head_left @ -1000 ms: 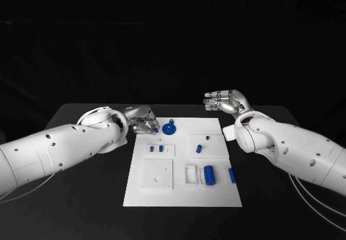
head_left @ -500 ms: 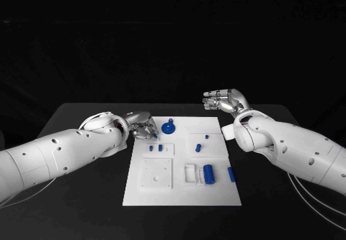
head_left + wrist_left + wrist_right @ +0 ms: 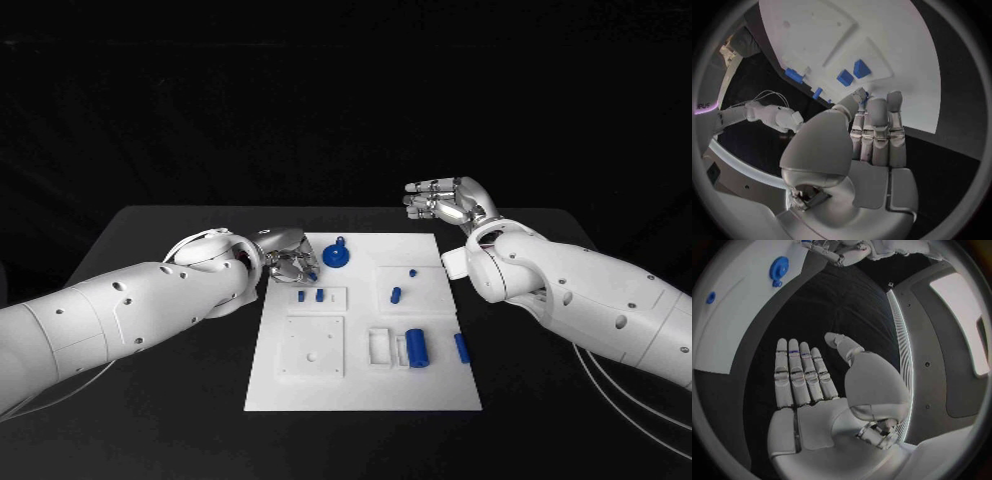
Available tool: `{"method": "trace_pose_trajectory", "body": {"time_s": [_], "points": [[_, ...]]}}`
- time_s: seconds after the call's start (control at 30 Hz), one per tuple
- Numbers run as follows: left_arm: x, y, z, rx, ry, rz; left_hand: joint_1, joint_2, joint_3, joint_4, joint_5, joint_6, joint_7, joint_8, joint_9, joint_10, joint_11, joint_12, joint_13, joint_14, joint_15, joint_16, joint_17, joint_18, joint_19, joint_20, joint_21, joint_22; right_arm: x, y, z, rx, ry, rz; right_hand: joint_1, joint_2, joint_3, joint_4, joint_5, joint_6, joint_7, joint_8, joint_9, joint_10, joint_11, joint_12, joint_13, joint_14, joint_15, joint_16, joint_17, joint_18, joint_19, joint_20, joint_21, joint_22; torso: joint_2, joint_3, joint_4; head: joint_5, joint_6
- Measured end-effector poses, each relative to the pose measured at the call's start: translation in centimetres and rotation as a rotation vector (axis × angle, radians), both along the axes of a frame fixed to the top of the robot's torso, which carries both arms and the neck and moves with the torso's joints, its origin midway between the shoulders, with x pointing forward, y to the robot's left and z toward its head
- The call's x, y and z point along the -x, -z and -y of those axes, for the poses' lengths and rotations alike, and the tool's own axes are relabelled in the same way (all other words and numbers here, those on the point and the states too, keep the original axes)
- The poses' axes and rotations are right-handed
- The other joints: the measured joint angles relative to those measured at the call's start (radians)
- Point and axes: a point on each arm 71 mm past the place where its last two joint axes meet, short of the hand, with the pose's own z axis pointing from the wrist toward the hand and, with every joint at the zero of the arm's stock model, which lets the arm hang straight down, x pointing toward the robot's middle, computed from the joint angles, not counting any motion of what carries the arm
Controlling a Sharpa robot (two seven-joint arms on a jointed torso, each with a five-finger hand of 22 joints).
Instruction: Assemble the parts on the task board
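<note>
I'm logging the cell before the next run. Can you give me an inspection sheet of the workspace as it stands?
Surface: black table, bare around the board.
Job's things: white task board mid-table; blue gear at its far end, blue cylinder near the right edge, small blue parts in between.
Clutter: nothing seen.
Hands: left hand over the board's far left corner, holding a small blue peg; right hand raised beyond the board, open, empty.
Cables: white cables under the right arm.
Surroundings: dark, nothing seen.
</note>
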Motion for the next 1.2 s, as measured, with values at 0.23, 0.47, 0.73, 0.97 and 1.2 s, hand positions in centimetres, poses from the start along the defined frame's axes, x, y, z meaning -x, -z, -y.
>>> {"method": "trace_pose_trajectory", "body": {"time_s": [0.23, 0.47, 0.73, 0.97, 1.2], "points": [[-0.18, 0.03, 0.06, -0.003, -0.001, 0.005, 0.0, 0.0, 0.0, 0.0, 0.0, -0.001, 0.0, -0.001, 0.0, 0.0, 0.0, 0.0, 0.0, 0.0, 0.0, 0.0, 0.0, 0.001, 0.0, 0.0, 0.0, 0.0, 0.0, -0.01, -0.01, 0.001, -0.001, 0.001, 0.0, 0.0, 0.0, 0.0, 0.0, 0.0, 0.0, 0.0, 0.0, 0.0, 0.0, 0.0, 0.0, 0.0, 0.0, 0.0, 0.0, 0.0, 0.0, 0.0, 0.0, 0.0, 0.0, 0.0, 0.0006, -0.002, 0.0], [-0.34, 0.04, 0.18, -0.006, -0.001, 0.011, 0.001, -0.001, 0.0, 0.0, 0.0, -0.001, -0.001, -0.002, 0.0, 0.0, 0.0, 0.0, 0.0, 0.0, 0.0, 0.0, 0.0, 0.001, 0.0, 0.0, 0.0, 0.0, 0.0, -0.01, -0.03, 0.002, -0.001, 0.002, 0.0, 0.0, 0.0, 0.0, 0.0, 0.0, 0.0, 0.0, 0.0, 0.0, 0.0, 0.0, 0.0, 0.0, 0.0, 0.0, 0.0, 0.0, 0.0, 0.0, 0.0, 0.0, 0.0, -0.0001, 0.0006, -0.001, 0.0], [-0.6, 0.09, 0.24, -0.012, -0.005, 0.016, 0.002, -0.001, 0.0, 0.0, -0.004, -0.002, -0.002, -0.002, -0.001, 0.0, 0.0, -0.001, -0.001, 0.0, 0.0, 0.0, 0.0, 0.0, 0.0, 0.0, 0.004, 0.001, 0.0, -0.01, -0.05, 0.003, -0.002, 0.003, 0.0, 0.0, 0.0, 0.0, 0.0, 0.0, 0.0, 0.0, 0.0, 0.0, 0.0, 0.0, 0.0, 0.0, 0.0, 0.0, 0.0, 0.0, 0.0, 0.0, 0.0, 0.0, 0.0, -0.0002, 0.0004, -0.001, -0.001], [-0.72, 0.25, 0.38, -0.015, -0.005, 0.014, 0.006, 0.0, 0.0, 0.0, -0.004, 0.001, 0.001, -0.003, -0.001, 0.0, 0.0, -0.002, -0.001, 0.0, 0.0, -0.005, 0.0, 0.0, 0.0, 0.0, 0.004, 0.001, 0.01, -0.02, -0.07, 0.003, -0.003, 0.003, 0.0, 0.0, 0.0, 0.0, 0.0, 0.0, 0.0, 0.0, 0.0, 0.0, 0.0, 0.0, 0.0, 0.0, 0.0, 0.0, 0.0, 0.0, 0.0, 0.0, 0.0, 0.0, 0.0, -0.0001, -0.0002, -0.003, 0.0], [-0.75, 0.46, 0.56, -0.019, -0.003, 0.008, 0.006, 0.0, 0.0, 0.0, -0.004, 0.001, 0.001, -0.001, -0.001, -0.002, -0.001, -0.002, 0.0, 0.0, 0.0, -0.005, 0.0, -0.004, 0.0, 0.0, 0.004, 0.001, 0.01, -0.03, -0.09, 0.004, -0.003, 0.004, 0.0, 0.0, 0.0, 0.0, 0.0, 0.0, 0.0, 0.0, 0.0, 0.0, 0.0, 0.0, 0.0, 0.0, 0.0, 0.0, 0.0, 0.0, 0.0, 0.0, 0.0, 0.0, 0.0, -0.0002, 0.0002, -0.007, -0.002]]}}
